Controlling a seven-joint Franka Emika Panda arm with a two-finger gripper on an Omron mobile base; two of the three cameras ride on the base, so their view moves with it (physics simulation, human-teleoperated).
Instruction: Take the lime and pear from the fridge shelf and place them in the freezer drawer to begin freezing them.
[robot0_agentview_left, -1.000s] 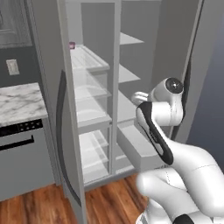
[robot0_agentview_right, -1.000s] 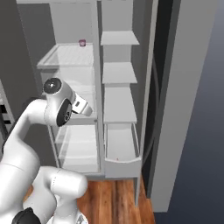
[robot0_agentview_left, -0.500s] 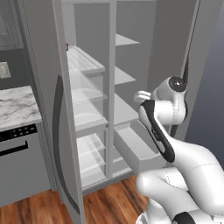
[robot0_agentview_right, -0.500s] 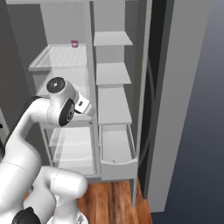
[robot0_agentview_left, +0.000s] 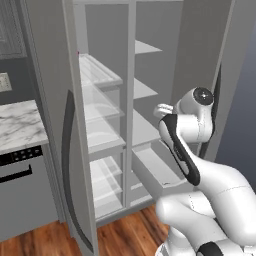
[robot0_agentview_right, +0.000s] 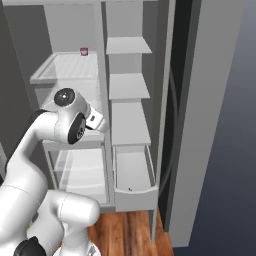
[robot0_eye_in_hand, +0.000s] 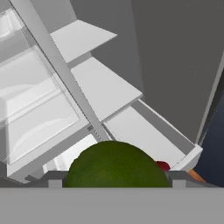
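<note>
Pincer (robot0_eye_in_hand: 114, 183) clamped around dark green, round, matte lime (robot0_eye_in_hand: 114, 166), above open freezer drawer (robot0_eye_in_hand: 192, 154).

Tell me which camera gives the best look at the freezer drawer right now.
The right base view: the freezer drawer stands pulled out, its whole floor showing, with a small dark red speck near the front. The left base view shows it partly behind the arm; the hand view shows it beyond the lime.

Even, flat rendered light with no glare; the fridge (robot0_agentview_right: 100, 60) interior reads pale, its open door edges fall into dark shadow. All views are soft and low-detail, with coarse, slightly blurred edges.
</note>
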